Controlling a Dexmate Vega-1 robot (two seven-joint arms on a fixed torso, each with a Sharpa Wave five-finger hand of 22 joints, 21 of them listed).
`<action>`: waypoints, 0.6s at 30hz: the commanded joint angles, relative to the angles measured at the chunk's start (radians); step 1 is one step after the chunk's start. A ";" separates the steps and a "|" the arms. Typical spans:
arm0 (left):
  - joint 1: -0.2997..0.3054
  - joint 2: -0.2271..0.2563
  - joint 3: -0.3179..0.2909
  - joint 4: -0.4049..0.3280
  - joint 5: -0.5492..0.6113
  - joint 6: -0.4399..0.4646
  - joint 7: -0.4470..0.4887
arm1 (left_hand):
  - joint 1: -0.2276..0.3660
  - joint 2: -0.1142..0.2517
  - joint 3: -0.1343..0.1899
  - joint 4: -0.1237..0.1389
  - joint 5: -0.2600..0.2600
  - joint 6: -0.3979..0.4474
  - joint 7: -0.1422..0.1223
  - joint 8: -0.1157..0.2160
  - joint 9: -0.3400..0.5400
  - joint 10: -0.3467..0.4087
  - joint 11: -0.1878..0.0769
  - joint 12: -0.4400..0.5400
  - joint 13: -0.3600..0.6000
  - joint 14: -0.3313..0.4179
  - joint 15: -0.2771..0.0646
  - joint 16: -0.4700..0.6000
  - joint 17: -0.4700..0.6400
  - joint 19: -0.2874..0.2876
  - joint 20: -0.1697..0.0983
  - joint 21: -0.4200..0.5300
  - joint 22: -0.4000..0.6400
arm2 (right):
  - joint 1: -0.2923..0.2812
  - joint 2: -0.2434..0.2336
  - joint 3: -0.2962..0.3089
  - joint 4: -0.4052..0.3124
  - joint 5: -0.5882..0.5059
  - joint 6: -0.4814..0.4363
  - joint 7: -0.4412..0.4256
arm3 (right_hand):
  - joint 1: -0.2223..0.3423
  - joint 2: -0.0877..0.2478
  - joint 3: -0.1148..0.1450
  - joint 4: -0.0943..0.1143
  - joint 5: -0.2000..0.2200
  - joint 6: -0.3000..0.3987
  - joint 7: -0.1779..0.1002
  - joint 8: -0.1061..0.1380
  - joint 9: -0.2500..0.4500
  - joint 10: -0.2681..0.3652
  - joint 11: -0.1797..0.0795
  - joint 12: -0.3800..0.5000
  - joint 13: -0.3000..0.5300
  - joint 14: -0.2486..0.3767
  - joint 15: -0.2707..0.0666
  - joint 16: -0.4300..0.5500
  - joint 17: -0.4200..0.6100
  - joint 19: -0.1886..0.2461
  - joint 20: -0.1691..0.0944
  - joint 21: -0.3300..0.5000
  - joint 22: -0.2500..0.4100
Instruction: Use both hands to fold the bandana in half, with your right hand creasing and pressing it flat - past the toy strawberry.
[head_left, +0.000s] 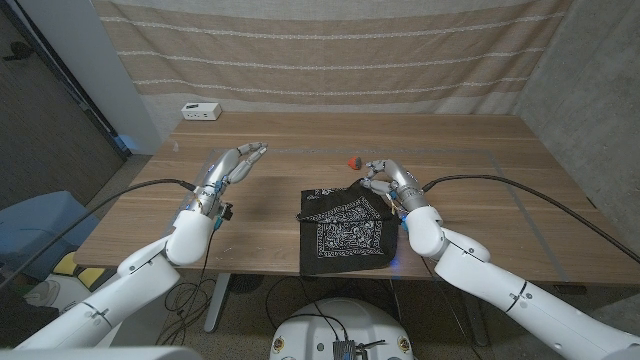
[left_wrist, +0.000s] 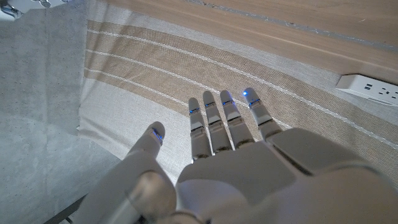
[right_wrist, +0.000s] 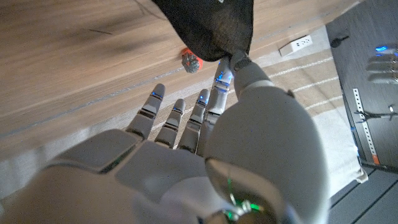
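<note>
Wooden desk (head_left: 480, 190) spans the middle of the head view, carrying a black patterned bandana (head_left: 345, 232) at its lower centre, near the front edge. Its far right corner is lifted by the right hand (head_left: 392, 182), whose fingers (right_wrist: 225, 76) pinch the cloth, apparently to carry that edge over for the fold. The cloth's long side looks to run from front edge toward the far side. The left hand (head_left: 228, 168) hovers at centre left, fingers spread and empty. A small toy strawberry (head_left: 353, 161) lies just beyond the raised corner.

Wooden table (head_left: 480, 150): bandana (head_left: 345, 235), toy strawberry (head_left: 353, 161), power strip (head_left: 201, 111).
</note>
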 joint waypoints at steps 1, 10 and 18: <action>-0.038 0.004 0.020 0.016 0.011 -0.028 -0.021 | -0.004 -0.005 0.006 -0.001 0.000 -0.002 -0.001 -0.003 0.001 -0.004 0.000 -0.002 0.001 -0.002 0.000 -0.001 0.001 -0.009 0.003 -0.004 0.002 | -0.122 -0.102 0.162 -0.144 0.214 0.207 0.118 | 0.011 -0.005 0.013 0.002 -0.009 0.007 0.007 0.011 0.052 0.003 0.006 -0.003 0.003 -0.007 -0.040 -0.007 0.004 -0.003 0.007 -0.003 0.001; -0.059 0.006 0.029 0.028 0.019 -0.052 -0.029 | -0.005 -0.004 0.008 -0.002 0.000 -0.008 -0.003 -0.003 0.001 -0.009 0.000 -0.003 -0.001 -0.006 -0.001 -0.002 0.000 -0.009 0.002 -0.005 0.002 | -0.144 -0.165 0.196 -0.236 0.283 0.205 0.224 | 0.010 -0.014 0.027 0.007 -0.022 0.016 0.009 0.030 0.068 0.000 0.004 -0.012 0.004 -0.036 -0.020 -0.021 0.007 -0.017 0.014 -0.011 0.001; -0.076 0.013 0.030 0.039 0.030 -0.082 -0.034 | -0.007 -0.004 0.009 -0.001 0.000 -0.012 -0.005 -0.003 0.001 -0.011 0.001 -0.003 -0.002 -0.006 -0.002 -0.002 -0.001 -0.008 0.002 -0.006 0.002 | -0.121 -0.214 0.189 -0.309 0.320 0.152 0.318 | 0.006 -0.019 0.034 0.010 -0.030 0.020 0.005 0.041 0.076 -0.010 0.006 -0.021 0.005 -0.054 -0.004 -0.029 0.008 -0.031 0.020 -0.016 0.001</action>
